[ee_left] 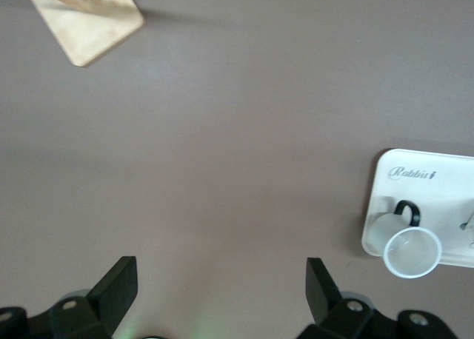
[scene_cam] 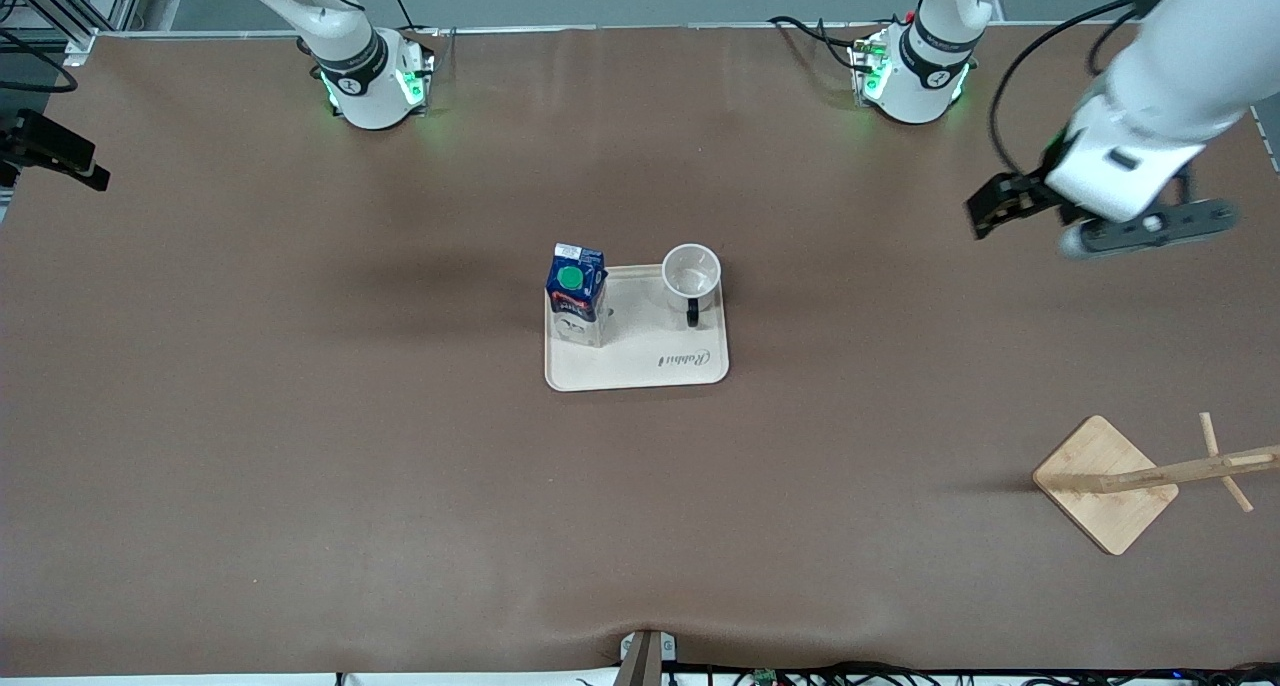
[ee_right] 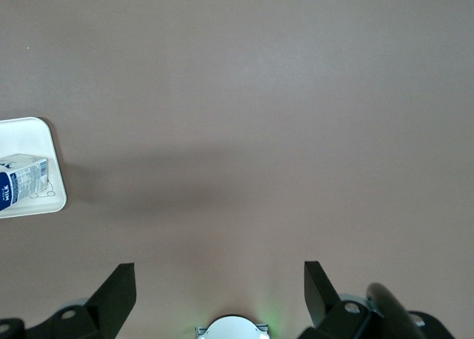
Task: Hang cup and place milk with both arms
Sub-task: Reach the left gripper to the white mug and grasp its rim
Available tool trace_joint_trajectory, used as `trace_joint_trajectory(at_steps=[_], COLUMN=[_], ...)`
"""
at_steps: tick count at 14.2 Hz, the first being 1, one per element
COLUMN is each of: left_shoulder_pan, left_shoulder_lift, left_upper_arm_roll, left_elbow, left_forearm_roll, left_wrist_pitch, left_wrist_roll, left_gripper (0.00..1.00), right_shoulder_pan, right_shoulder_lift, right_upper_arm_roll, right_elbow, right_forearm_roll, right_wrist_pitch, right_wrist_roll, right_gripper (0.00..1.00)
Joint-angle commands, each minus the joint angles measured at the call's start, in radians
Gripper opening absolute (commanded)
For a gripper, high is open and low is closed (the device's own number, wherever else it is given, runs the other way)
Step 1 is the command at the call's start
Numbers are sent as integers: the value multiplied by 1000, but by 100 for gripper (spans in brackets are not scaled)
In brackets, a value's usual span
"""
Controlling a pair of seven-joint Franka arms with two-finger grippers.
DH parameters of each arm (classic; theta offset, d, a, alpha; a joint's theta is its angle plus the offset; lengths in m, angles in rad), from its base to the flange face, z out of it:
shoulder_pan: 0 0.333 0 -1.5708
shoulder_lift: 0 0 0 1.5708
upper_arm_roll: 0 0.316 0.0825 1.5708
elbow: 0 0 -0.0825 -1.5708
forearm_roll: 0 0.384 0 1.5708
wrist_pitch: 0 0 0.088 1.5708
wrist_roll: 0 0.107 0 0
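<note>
Covering the table, brown matting looks faintly creased, perhaps.

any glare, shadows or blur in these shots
Front view: even light, green glow at both arm bases, the wooden cup stand casts a faint shadow toward the right arm's end. Left wrist view: soft focus, the white mug with a black handle looks hazy on the pale tray. Right wrist view: broad dim shadow on the brown table beside the blue milk carton.

Matt brown table; pale wood rack; glossy cup.
</note>
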Motion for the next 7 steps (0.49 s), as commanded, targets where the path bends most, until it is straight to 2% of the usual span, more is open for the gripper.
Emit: trace_joint_trajectory(at_steps=[1, 4, 7], left_shoulder_pan=[0, -11, -67], left_shoulder_lift=[12, 17, 102], left_upper_arm_roll=[-74, -176, -219], left_elbow=[-95, -262, -290], left_forearm_roll=[-6, -6, 9], left_wrist_pitch=[115, 310, 384], left_wrist_roll=[-117, -228, -277], left_gripper=[100, 100, 100], right_shoulder_pan=[-12, -11, -11], right_shoulder_lift=[-4, -4, -4], right_upper_arm_roll=[5, 5, 5], right_elbow=[1, 1, 0], right_forearm_roll=[14, 14, 14], right_wrist_pitch=[2, -1, -18], right_wrist_roll=[-10, -10, -13], right_gripper=[100, 100, 100])
